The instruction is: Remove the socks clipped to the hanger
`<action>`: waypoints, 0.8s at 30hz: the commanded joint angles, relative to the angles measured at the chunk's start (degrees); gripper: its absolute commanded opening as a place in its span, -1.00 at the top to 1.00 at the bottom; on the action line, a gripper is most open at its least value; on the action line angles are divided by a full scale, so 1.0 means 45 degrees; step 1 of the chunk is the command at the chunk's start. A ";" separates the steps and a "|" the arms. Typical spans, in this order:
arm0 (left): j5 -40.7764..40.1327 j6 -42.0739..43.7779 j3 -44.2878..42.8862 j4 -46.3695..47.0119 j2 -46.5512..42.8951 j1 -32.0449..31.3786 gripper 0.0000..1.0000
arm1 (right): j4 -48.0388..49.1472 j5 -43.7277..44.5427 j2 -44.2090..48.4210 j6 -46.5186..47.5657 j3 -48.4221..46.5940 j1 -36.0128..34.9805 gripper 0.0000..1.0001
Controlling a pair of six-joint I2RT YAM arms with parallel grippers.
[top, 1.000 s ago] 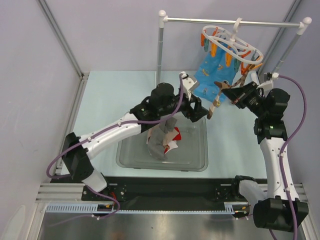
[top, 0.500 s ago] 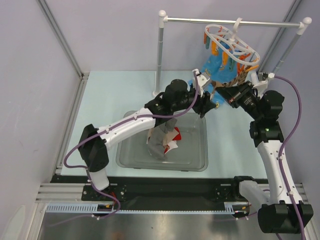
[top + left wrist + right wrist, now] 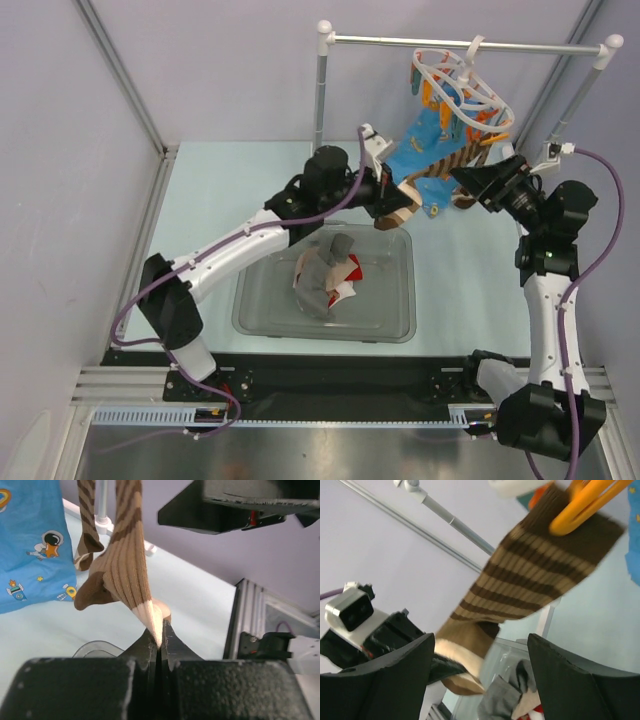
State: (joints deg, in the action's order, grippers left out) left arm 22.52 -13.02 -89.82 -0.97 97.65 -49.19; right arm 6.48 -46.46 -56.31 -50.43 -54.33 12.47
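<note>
Clear bin (image 3: pixel 395 300) sits below both claws on their near side. A grey sock (image 3: pixel 322 272) and a white-and-red sock (image 3: pixel 348 272) lie heaped in it.

Left claw (image 3: pixel 159 636): jaws fully closed, pinching the cream toe of the brown-and-cream striped sock (image 3: pixel 122 555). The toe end is bunched just above the jaws. From there the sock runs up and away from the claw towards the hanger.

Right claw (image 3: pixel 480 642): fingers (image 3: pixel 385 675) spread wide, gripping nothing. The striped sock hangs just ahead of the gap; can't tell if it brushes either finger. In the top view this claw is just right of the left claw, with the striped sock between them.

The sock's cuff is clamped in an orange peg (image 3: pixel 582 502), above and beyond the right claw.

A bright blue astronaut-print sock (image 3: pixel 30 540) hangs just left of the striped sock as the left claw sees it, slightly farther out.

Hanger (image 3: pixel 462 85): white oval ring, tilted, above and beyond both claws. Its hook is over the metal rail (image 3: pixel 400 41) of the stand.
</note>
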 commanded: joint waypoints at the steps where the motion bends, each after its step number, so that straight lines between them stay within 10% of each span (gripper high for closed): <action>1: 0.2003 -0.1693 0.0077 0.0314 -0.0801 0.1046 1.00 | 0.2203 -0.2096 -0.0278 -0.0254 -0.0096 0.1055 -0.63; 18: 0.4155 -0.4061 -0.0293 0.0412 -0.0059 0.2181 0.99 | 0.8261 -0.3329 -0.2718 -0.2870 -0.0486 0.3244 -0.63; 21: 0.3435 -0.3652 -0.0217 -0.0388 -0.0058 0.2103 0.99 | 0.7646 -0.2453 -0.2702 -0.3344 -0.0545 0.3284 -0.57; 24: 0.2751 -0.3241 0.0447 -0.0117 -0.0254 0.1928 1.00 | 0.1792 -0.0951 -0.1924 -0.0521 -0.1498 0.3284 -0.60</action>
State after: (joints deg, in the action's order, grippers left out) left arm 37.39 -28.45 -89.25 -2.26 97.30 -40.07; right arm 30.46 -56.77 -68.95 -59.72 -55.33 26.98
